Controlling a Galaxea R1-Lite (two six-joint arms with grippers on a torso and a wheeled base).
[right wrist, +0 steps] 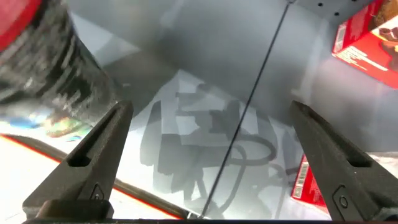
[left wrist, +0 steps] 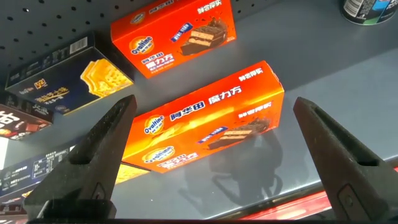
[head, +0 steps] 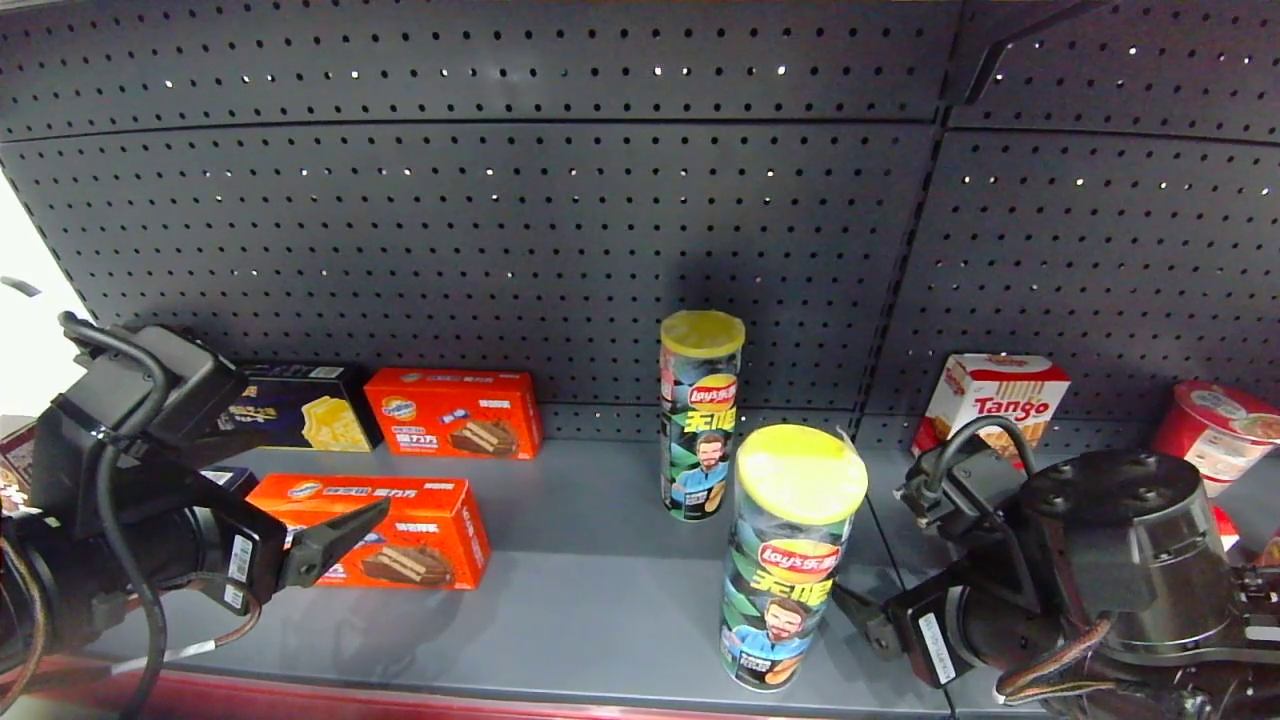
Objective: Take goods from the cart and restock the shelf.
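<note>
Chip can [head: 790, 570] upright near shelf [head: 600, 600] front edge.

The left arm [head: 120, 480] lies low, well to the left of the front chips can [head: 793, 555], wrist roughly level, and the left tool [head: 345, 535] points toward the front orange Ovaltine box with its jaws spread wide, nothing between the dark fingers [left wrist: 106, 146]. The right arm [head: 1110, 560] lies just to the right of the same can, wrist bent inward; the right tool [head: 858, 612] sits just beside the can's lower half, its fingers [right wrist: 93, 158] likewise wide apart and gripping nothing
</note>
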